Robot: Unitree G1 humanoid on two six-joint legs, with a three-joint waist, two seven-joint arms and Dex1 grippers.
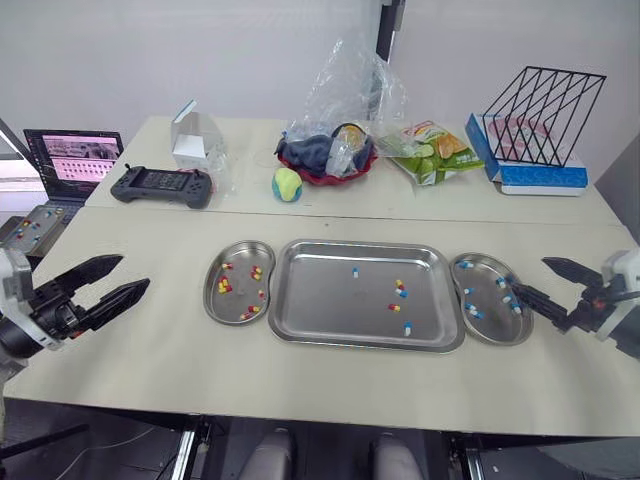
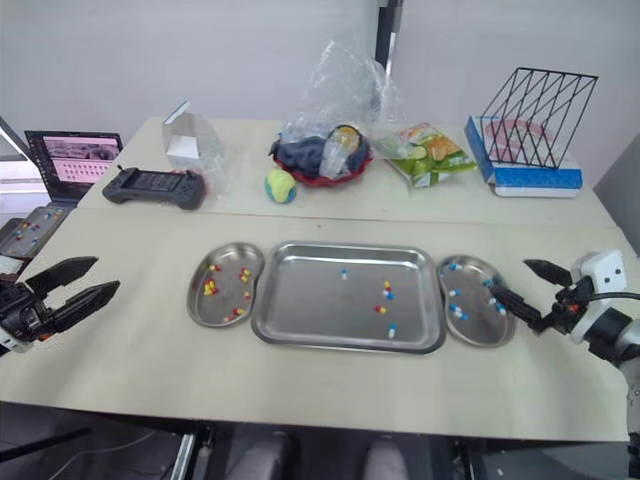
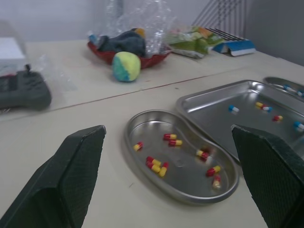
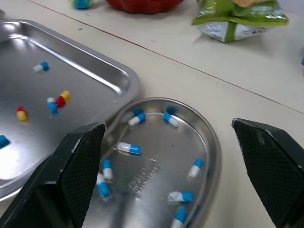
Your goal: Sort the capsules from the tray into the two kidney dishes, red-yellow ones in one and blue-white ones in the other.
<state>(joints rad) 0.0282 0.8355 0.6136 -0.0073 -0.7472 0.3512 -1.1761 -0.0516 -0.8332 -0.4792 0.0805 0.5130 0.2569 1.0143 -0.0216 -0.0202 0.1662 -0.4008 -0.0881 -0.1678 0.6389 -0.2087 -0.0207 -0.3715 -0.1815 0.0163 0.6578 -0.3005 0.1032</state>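
The flat steel tray (image 1: 300, 325) holds 3 blue-white capsules (image 1: 354, 271) and 2 red-yellow capsules (image 1: 393, 307). Just left of it, the left kidney dish (image 1: 212, 295) holds red-yellow; just right, the right kidney dish (image 1: 490, 326) holds blue-white.

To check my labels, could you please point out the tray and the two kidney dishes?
tray (image 1: 320, 300), left eye view, bare floor.
left kidney dish (image 3: 183, 159), left wrist view, bare floor.
right kidney dish (image 4: 156, 142), right wrist view, bare floor.

The bench (image 1: 150, 350) is lit brightly and evenly; soft glare is seen on the tray (image 1: 320, 300), and a thin shadow is cast along its near edge.
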